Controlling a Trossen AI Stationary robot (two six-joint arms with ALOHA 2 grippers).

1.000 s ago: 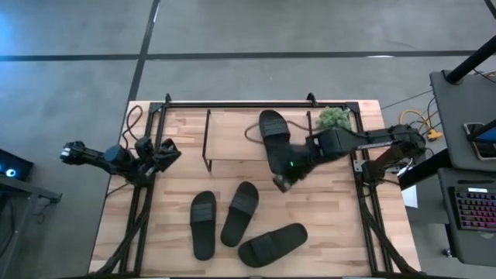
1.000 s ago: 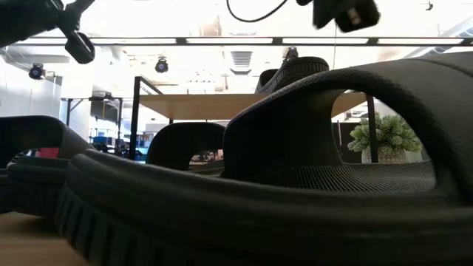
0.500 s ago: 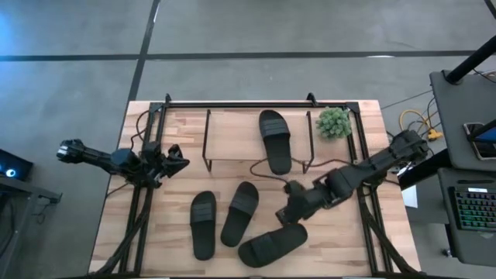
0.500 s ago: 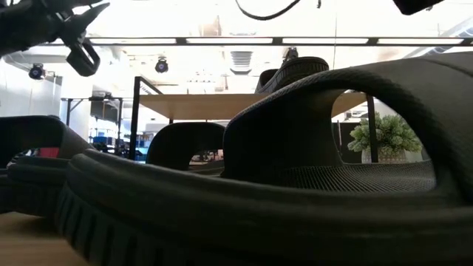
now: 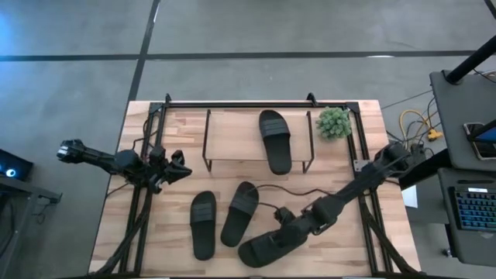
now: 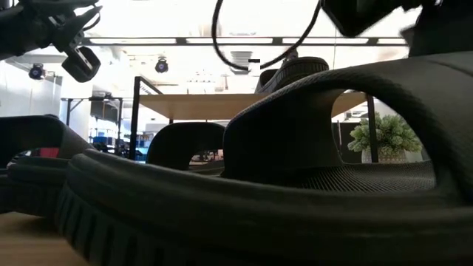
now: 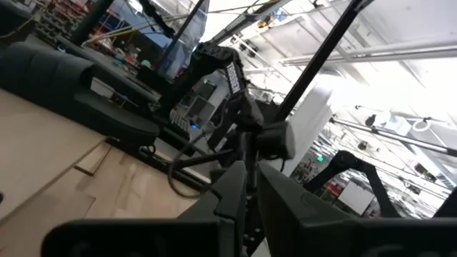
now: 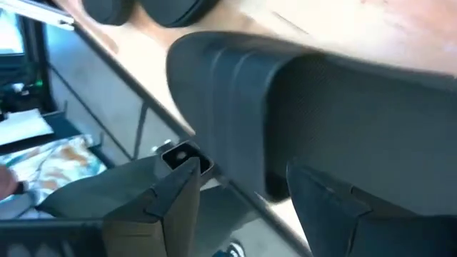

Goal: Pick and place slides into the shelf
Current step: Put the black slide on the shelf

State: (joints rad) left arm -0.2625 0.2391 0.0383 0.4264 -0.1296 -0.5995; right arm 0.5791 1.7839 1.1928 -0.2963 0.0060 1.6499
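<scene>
Nearest slide (image 5: 273, 244) lies slantwise at the front edge of the worktop (image 5: 341, 163), directly under the right gripper (image 5: 288, 226). In the right wrist view the two fingers (image 8: 161, 196) stand apart with the strap (image 8: 335, 107) of this slide just ahead and between them; jaws spread, nothing pinched yet. Two more slides sit side by side just beyond the jaws toward the other arm: one (image 5: 239, 213) tilted, one (image 5: 204, 224) roughly straight. Fourth slide (image 5: 275, 140) already lies on the shelf (image 5: 232, 136), well behind the jaws, its heel hanging over the shelf's front edge. Small potted plant (image 5: 334, 122) beside the shelf.

Step in hand, as judged: grasp the front slide. To do it well, the jaws likely should straddle the strap or the sole edge squarely, one finger under the strap, and close fully before lifting; a pinch at the tip risks the slide swinging or slipping. The slide lies close to the worktop edge, so a push outward could knock it off. Lift should clear the right arm's own cable (image 5: 275, 190) looping above the boards.

Left gripper (image 5: 177, 166) waits at the far side of the worktop, well apart from the slides; its fingers (image 7: 285, 207) look pressed together, holding nothing.
</scene>
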